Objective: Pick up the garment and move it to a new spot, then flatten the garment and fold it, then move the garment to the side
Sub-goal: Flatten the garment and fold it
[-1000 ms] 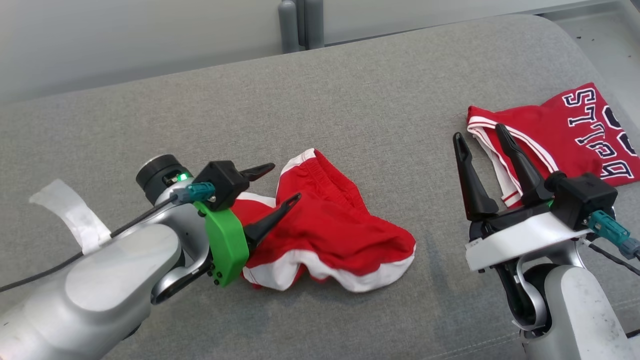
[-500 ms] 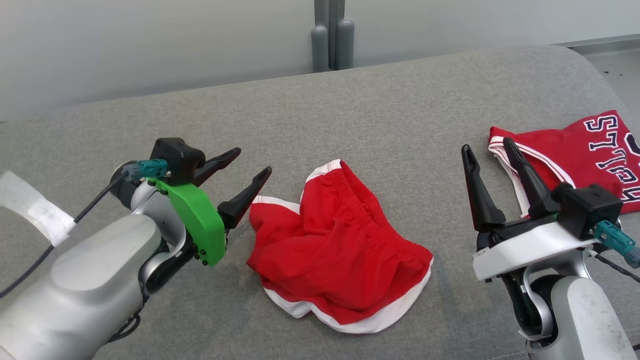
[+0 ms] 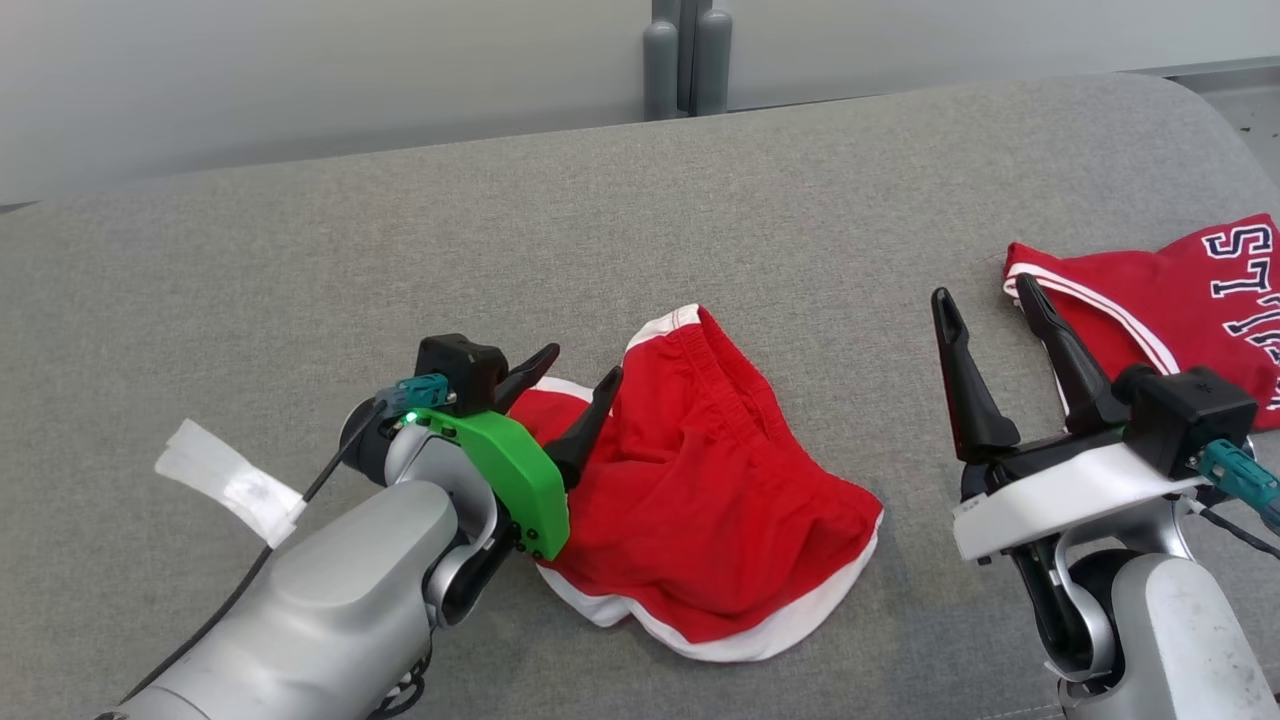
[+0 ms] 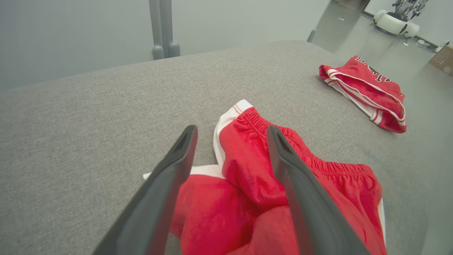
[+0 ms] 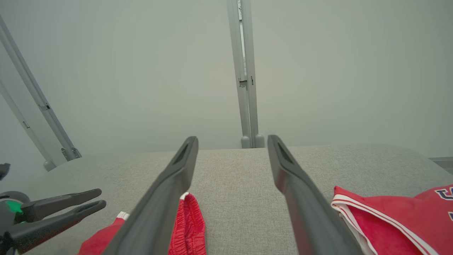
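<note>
Shorts (image 3: 700,500), red with white edges, lie in a crumpled heap in the middle of the grey worktop (image 3: 400,260). My left claw (image 3: 582,362) is spread wide and holds nothing. It hangs low over the left side of the heap, with one finger over the red cloth and the other by the white edge (I cannot tell if either one touches). My right claw (image 3: 982,290) is wide open too, and empty. It points straight ahead, off to the right, just beside the corner of a red jersey (image 3: 1150,290) with dark letters, which lies near the worktop's right end.

What could go wrong? The shorts are bunched up in layers. If I pinch here, I may catch only the top layer, and the rest would hang and twist. Or I may grab too many layers, and then the shorts would be hard to flatten. The cloth cover of the worktop looks a bit rough, so the shorts may cling and bunch when pulled. My right claw is close to the jersey and could snag it.

The worktop is wide, with a round corner. Behind it are a pale wall (image 3: 300,70) and two grey posts (image 3: 690,60). A strip of white tape (image 3: 225,478) hangs on my left arm's cable (image 3: 290,520).
</note>
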